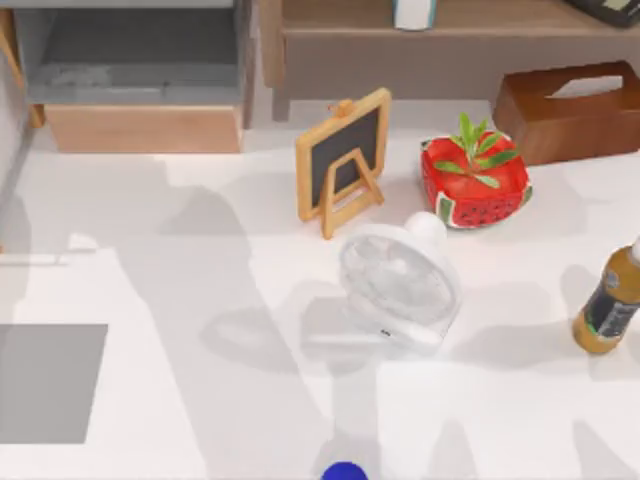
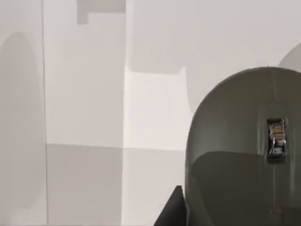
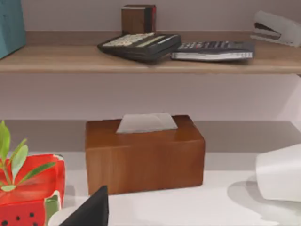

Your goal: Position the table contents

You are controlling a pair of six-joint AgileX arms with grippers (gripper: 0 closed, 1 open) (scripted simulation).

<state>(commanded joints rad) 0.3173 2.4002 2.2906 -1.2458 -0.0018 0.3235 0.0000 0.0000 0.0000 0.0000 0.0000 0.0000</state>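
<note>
The dark grey-green mouse (image 2: 235,155) looms close in the left wrist view, its scroll wheel facing the camera, above the white table (image 2: 155,108). My left gripper (image 2: 188,214) holds it, one dark finger (image 2: 171,212) pressed against its edge. A white and teal boxy item (image 1: 414,12) stands on the back shelf, and its teal side (image 3: 9,23) also shows in the right wrist view. My right gripper (image 3: 91,212) faces the tissue box. The grey mat (image 1: 50,382) lies at the table's left.
A chalkboard easel (image 1: 343,158), a watermelon planter (image 1: 473,180), a white fan (image 1: 398,282) and a bottle (image 1: 610,305) stand mid-table to right. A wooden tissue box (image 3: 143,153) sits at back right. Calculators (image 3: 141,44) and a stapler (image 3: 277,28) lie on the shelf. A blue round object (image 1: 345,472) shows at the front edge.
</note>
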